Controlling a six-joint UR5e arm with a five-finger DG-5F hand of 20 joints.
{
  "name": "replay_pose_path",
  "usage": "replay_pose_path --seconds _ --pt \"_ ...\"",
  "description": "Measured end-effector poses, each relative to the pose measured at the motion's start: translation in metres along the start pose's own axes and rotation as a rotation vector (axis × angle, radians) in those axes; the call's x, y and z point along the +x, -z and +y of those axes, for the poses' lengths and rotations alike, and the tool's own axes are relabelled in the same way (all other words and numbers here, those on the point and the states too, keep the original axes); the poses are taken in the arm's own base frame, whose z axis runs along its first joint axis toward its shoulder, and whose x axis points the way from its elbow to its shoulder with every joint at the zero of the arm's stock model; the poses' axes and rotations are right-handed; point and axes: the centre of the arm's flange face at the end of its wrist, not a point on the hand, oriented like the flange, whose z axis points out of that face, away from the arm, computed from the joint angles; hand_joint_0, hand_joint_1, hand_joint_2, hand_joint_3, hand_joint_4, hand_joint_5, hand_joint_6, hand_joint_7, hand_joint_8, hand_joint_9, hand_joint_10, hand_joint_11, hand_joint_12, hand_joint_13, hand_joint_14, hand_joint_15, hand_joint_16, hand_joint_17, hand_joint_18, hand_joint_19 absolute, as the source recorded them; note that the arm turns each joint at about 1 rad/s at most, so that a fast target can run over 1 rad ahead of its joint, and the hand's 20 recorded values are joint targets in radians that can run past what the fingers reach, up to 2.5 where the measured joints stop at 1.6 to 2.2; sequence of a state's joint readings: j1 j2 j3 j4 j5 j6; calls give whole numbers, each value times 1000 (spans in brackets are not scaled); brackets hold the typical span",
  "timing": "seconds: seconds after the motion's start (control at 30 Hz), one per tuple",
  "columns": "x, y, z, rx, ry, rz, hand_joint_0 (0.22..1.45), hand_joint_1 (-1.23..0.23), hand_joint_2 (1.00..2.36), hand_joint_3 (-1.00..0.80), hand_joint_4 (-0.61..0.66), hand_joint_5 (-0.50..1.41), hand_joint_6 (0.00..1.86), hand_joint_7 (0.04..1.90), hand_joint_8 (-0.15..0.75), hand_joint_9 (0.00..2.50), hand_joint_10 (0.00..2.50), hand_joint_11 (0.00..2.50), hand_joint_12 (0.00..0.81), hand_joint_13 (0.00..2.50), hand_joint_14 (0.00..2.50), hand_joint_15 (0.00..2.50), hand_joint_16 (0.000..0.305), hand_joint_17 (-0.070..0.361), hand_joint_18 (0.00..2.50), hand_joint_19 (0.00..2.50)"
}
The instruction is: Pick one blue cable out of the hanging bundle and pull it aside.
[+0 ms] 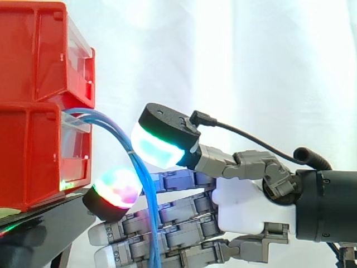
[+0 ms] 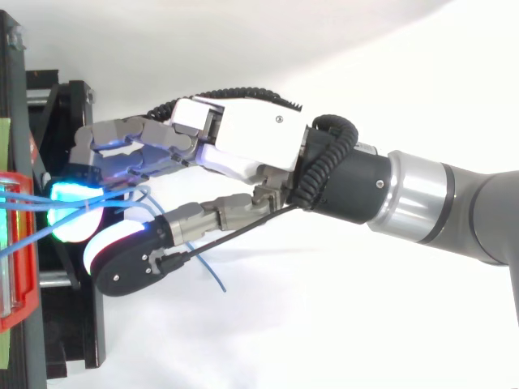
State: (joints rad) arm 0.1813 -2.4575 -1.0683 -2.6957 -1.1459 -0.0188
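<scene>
The robot hand has a white palm shell with small screws and grey, segmented metal fingers. Its thick fingertip pads sit in black caps and glow white, cyan, green and magenta. A black wrist joins a silver ring and the grey arm.

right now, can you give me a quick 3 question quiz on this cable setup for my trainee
1. True or false: the blue cables leave the upper red bin.
2. In the side view, the cables hang: A) behind the bins, B) between the thumb pad and a finger pad, C) over the wrist.
3. What colour is the curtain behind the hand?
Key: 1 false, they leave the lower red bin; 2 B; 3 white.
</scene>
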Motion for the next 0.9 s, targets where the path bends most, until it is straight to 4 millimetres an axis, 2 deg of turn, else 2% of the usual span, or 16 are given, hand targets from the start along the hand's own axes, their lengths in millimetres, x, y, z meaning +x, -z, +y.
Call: replay_pose_path --seconds 0.5,0.67,0.73,0.77,0.9 --pt "-7 2 9 17 19 -7 570 -667 1005 -452 213 -84 502 1294 257 670 8 231 366 593 9 236 42 94 414 185" --pt "-8 2 10 16 20 -7 583 -662 1009 -414 191 -80 504 1424 257 672 8 231 363 596 9 236 42 94 416 194" --pt "-8 2 12 16 21 -8 585 -666 1009 -404 186 -88 532 1393 256 672 8 242 365 596 9 234 42 94 417 194" --pt "-9 2 14 17 22 -9 586 -667 1010 -399 197 -98 570 1320 256 672 8 241 365 597 9 234 42 94 418 194" --pt "-12 5 25 32 40 -10 589 -671 1010 -399 198 -108 607 1279 259 673 8 254 366 597 9 237 42 94 418 193"
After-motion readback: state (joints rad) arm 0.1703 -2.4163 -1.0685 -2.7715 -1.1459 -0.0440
